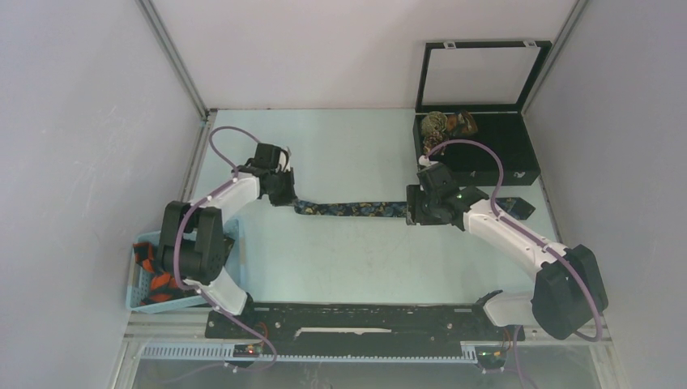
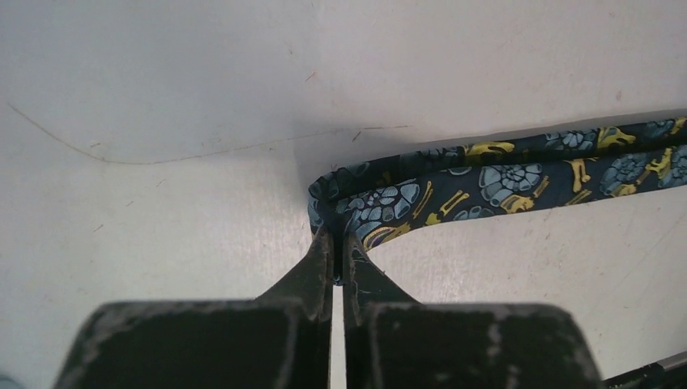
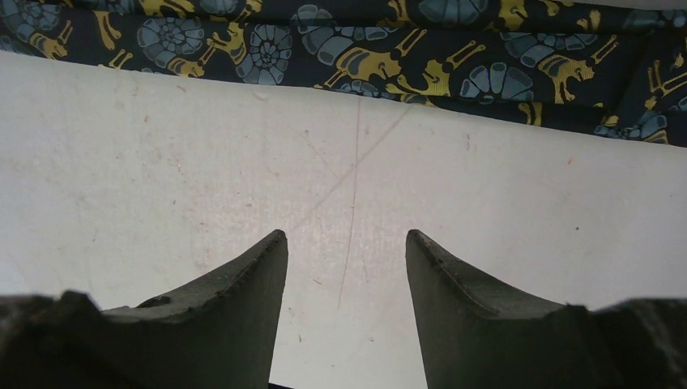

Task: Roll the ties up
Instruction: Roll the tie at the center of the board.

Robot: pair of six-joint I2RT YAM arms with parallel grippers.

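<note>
Pale table (image 1: pixel 348 259) — navy tie (image 1: pixel 352 209), black case (image 1: pixel 486 174), blue basket (image 1: pixel 174 303).

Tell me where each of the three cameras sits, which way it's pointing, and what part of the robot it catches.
Top external: above and behind the arms, looking down on the table; shows both arms, with the tie laid out between them.
Left wrist: on the left arm, facing along the left pincer, which is shut on the tie's folded end.
Right wrist: on the right arm, facing down at the table; the right pincer is open, and the tie lies beyond its tips.
Shared: all three views show the same tie.
</note>
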